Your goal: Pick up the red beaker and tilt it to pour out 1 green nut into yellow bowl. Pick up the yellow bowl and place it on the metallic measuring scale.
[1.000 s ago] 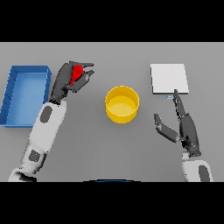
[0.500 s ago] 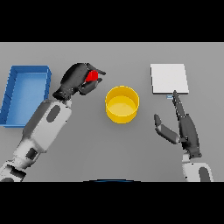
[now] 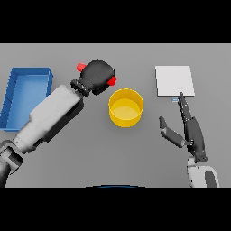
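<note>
Tilting now beside the round yellow bowl [image 3: 126, 107], the small red beaker [image 3: 112, 81] has swung from upright to near-horizontal within the curled left hand [image 3: 98, 76]; pouring begins. Right hand [image 3: 187, 128] idles open.

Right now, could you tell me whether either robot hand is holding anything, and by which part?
The left robot hand is curled round the middle of the red beaker, whose ends stick out either side. The right robot hand is open and holds nothing.
</note>
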Robot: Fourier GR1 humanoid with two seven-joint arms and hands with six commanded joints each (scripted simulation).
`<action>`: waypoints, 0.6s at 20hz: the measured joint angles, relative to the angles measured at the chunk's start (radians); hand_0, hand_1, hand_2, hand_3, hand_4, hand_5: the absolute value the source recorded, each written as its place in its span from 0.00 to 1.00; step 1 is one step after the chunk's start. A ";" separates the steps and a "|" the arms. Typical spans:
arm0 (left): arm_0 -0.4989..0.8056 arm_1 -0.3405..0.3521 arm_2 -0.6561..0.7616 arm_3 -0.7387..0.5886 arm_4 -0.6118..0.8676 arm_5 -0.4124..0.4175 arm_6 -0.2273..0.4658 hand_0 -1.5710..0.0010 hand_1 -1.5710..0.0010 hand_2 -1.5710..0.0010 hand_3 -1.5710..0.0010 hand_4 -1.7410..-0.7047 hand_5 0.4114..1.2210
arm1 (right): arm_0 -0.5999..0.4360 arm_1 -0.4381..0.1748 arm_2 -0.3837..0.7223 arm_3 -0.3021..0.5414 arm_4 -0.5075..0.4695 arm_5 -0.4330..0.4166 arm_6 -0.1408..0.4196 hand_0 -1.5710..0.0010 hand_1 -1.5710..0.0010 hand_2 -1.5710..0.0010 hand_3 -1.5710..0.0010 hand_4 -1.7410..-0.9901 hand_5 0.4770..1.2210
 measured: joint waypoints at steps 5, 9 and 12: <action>-0.121 -0.013 -0.141 0.069 -0.067 -0.130 -0.037 0.00 0.00 0.00 0.00 0.05 0.99 | 0.008 0.018 0.003 -0.004 -0.001 -0.010 0.005 1.00 1.00 1.00 1.00 0.69 0.24; -0.204 -0.020 -0.242 0.118 -0.117 -0.194 -0.053 0.00 0.00 0.00 0.00 0.02 1.00 | 0.000 0.023 0.008 -0.003 0.019 -0.026 0.022 1.00 1.00 1.00 1.00 0.73 0.23; -0.252 -0.020 -0.314 0.145 -0.154 -0.222 -0.065 0.00 0.00 0.00 0.00 0.01 1.00 | -0.004 0.017 0.006 0.006 0.021 -0.024 0.008 1.00 1.00 1.00 1.00 0.74 0.23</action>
